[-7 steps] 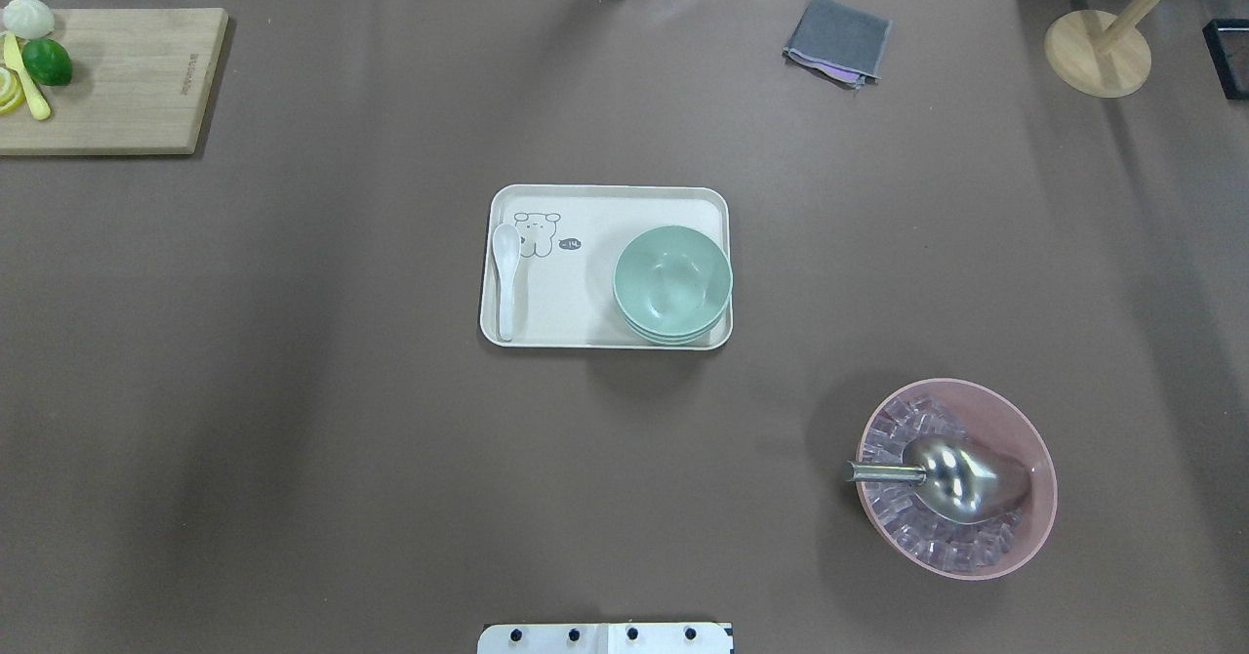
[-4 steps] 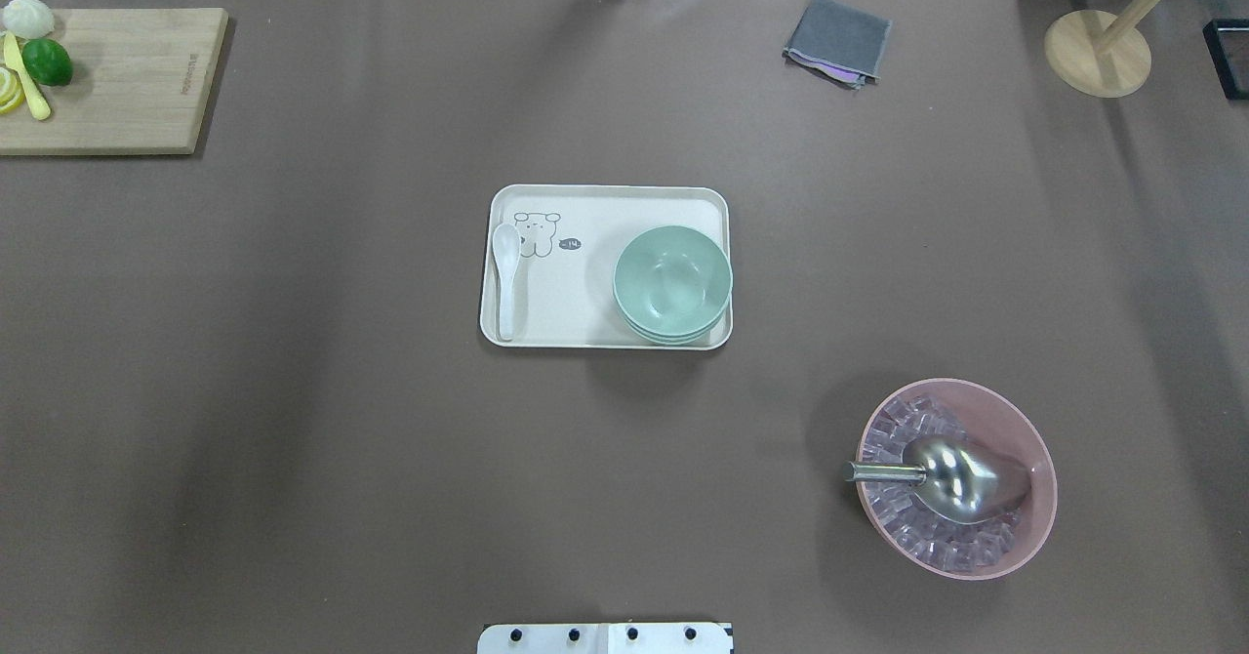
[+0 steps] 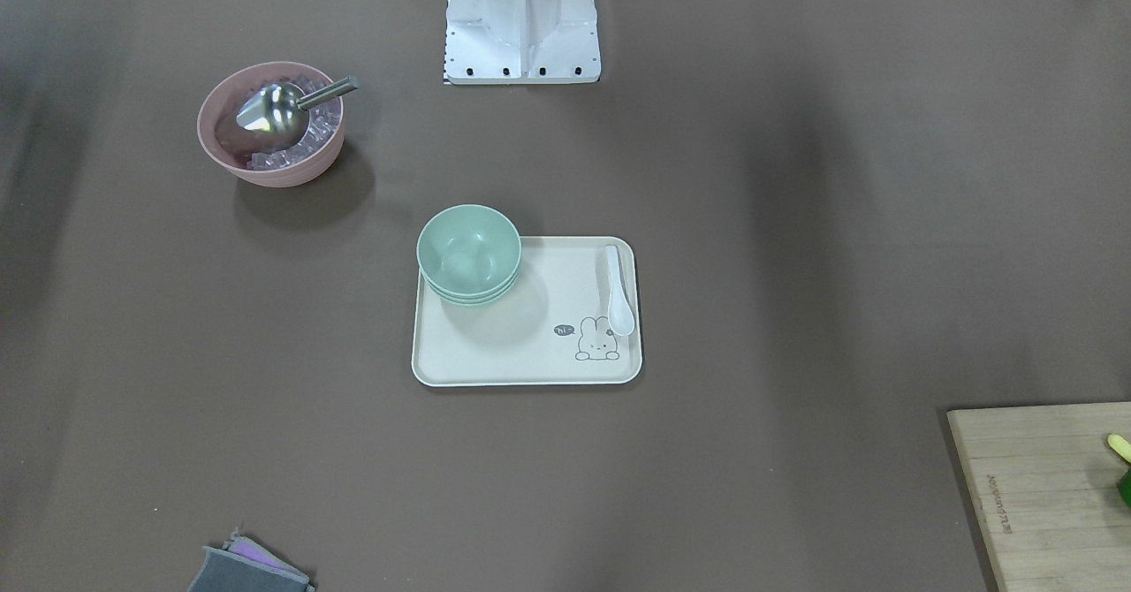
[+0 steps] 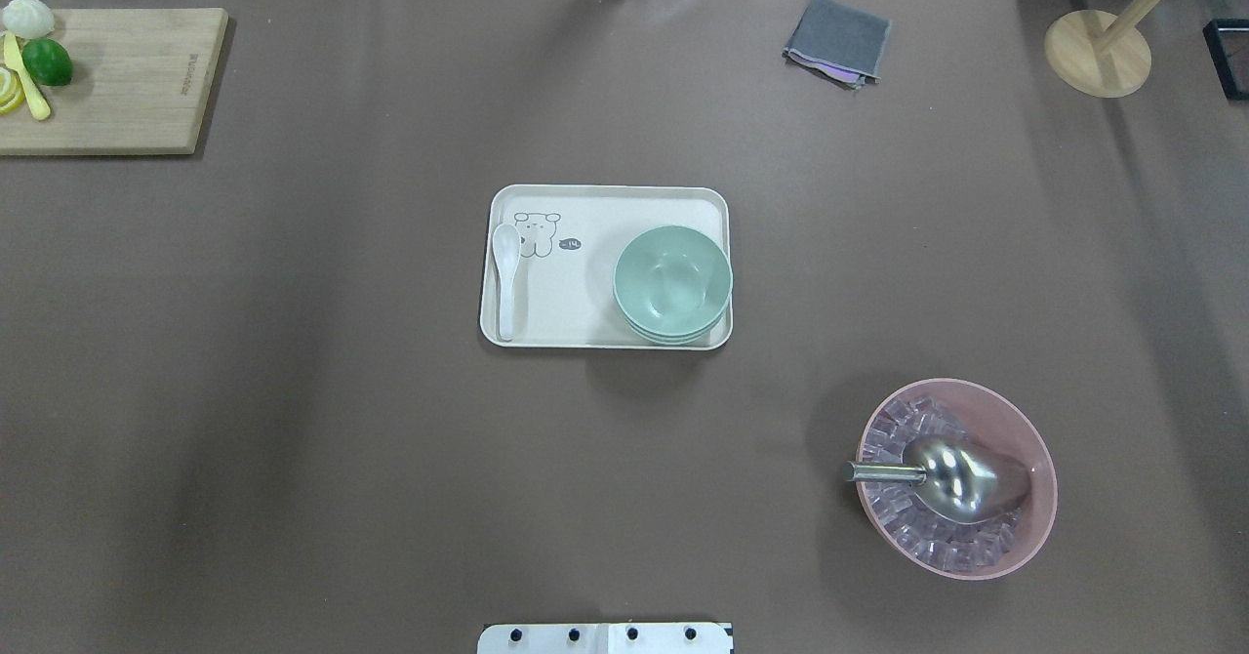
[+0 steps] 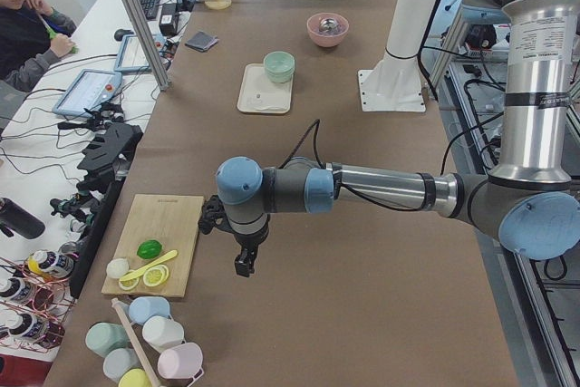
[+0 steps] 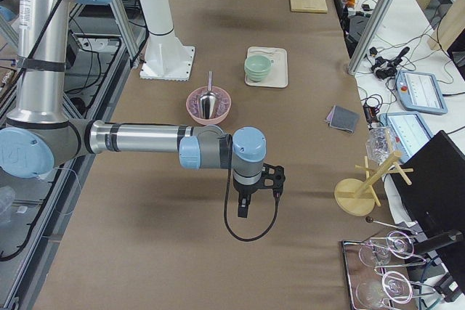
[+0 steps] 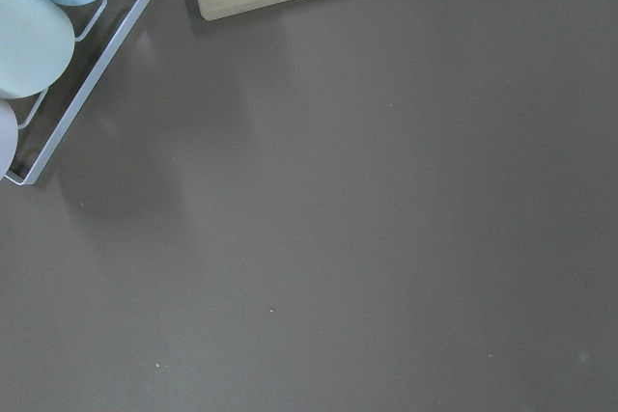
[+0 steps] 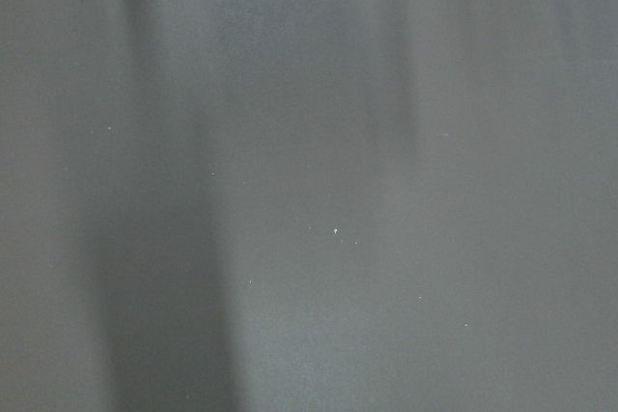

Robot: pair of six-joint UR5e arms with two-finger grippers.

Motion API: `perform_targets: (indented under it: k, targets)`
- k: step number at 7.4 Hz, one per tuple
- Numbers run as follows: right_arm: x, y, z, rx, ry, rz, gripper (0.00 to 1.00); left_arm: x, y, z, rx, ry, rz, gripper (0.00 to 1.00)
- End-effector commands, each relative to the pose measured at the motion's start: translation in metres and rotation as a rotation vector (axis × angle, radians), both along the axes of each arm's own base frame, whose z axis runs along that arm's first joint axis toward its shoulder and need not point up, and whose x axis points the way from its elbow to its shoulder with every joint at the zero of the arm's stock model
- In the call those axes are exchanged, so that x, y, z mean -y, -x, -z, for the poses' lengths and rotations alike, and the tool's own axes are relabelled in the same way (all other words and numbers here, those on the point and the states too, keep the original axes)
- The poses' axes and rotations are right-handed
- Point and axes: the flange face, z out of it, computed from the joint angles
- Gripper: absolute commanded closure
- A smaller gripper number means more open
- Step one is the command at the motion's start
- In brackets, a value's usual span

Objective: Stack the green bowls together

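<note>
The three green bowls (image 4: 672,283) are nested in one stack on the right part of a cream tray (image 4: 566,317). The stack also shows in the front view (image 3: 468,252), the left side view (image 5: 279,65) and the right side view (image 6: 258,67). My left gripper (image 5: 245,265) hangs over the table near the cutting board, far from the bowls. My right gripper (image 6: 243,212) hangs over bare table past the pink bowl. Each shows only in a side view, so I cannot tell whether it is open or shut. Neither touches anything.
A white spoon (image 4: 505,273) lies on the tray's left side. A pink bowl (image 4: 1036,447) with ice and a metal scoop (image 4: 961,478) sits front right. A cutting board (image 4: 127,78) with fruit, a grey cloth (image 4: 837,39) and a wooden stand (image 4: 1098,54) lie along the far edge.
</note>
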Motion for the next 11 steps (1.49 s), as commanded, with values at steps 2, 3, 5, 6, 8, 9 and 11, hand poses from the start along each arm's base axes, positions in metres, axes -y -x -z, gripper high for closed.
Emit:
perform_targets:
  k: [2, 3, 5, 6, 8, 9, 11]
  targets:
    - [-0.0008, 0.0006, -0.0015, -0.001, 0.003, 0.002, 0.0, -0.0001, -0.0002, -0.0015, 0.0, 0.004, 0.0, 0.02]
    - [-0.0008, 0.0006, -0.0015, -0.001, 0.003, 0.002, 0.0, -0.0001, -0.0002, -0.0015, 0.0, 0.004, 0.0, 0.02]
    - [-0.0009, 0.002, -0.0037, 0.001, 0.009, 0.004, 0.0, -0.0001, -0.0002, -0.0015, 0.0, 0.004, 0.0, 0.02]
    - [-0.0007, 0.0032, -0.0038, -0.001, 0.009, 0.006, 0.0, -0.0001, -0.0002, -0.0015, 0.0, 0.004, 0.0, 0.02]
    - [0.0, 0.0041, -0.0038, 0.001, 0.008, 0.009, 0.0, -0.0002, -0.0002, -0.0017, 0.0, 0.005, 0.0, 0.02]
    - [0.0003, 0.0053, -0.0031, -0.001, 0.007, 0.012, 0.0, -0.0002, -0.0002, -0.003, 0.0, 0.007, 0.0, 0.02]
    - [0.0004, 0.006, -0.003, 0.001, 0.008, 0.013, 0.0, 0.0004, -0.0002, -0.0031, 0.0, 0.007, 0.0, 0.02]
